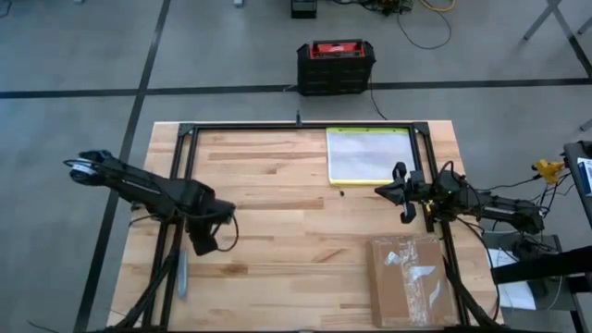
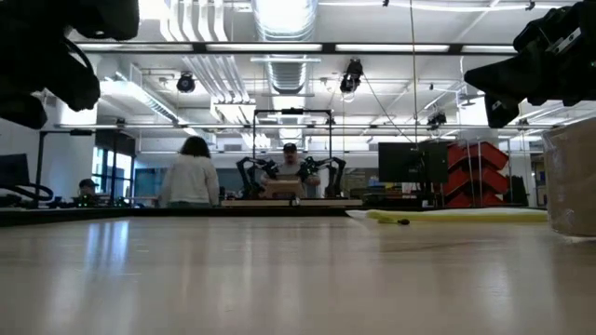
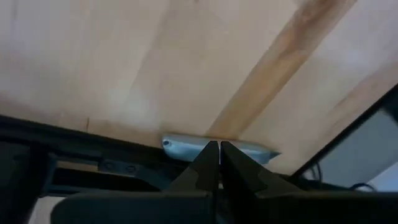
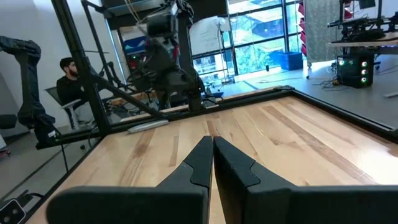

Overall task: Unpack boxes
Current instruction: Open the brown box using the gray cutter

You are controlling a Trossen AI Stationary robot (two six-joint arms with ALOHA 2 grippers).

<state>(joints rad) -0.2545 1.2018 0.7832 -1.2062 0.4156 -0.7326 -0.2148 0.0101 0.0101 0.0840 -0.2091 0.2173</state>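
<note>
A: Carton (image 1: 411,279) lying flat on tabletop (image 1: 277,203), near corner, right side; tape uncut; both jaws sitting closed, gripping nothing.

B: Left gripper (image 1: 202,242) hanging over grey tool (image 1: 182,274); right gripper (image 1: 403,192) near pouch (image 1: 368,155); advising opening wide, squaring over tool first.

1. From overhead we looked straight down on the whole table (image 1: 277,176), both arms and the floor beyond.
2. From tabletop height we looked level across the wood into the room, where people sat far off.
3. The left wrist camera faced steeply down, close to the table's edge.
4. The right wrist camera looked across the table; it shared the left arm (image 4: 168,56) with the overhead view.
</note>
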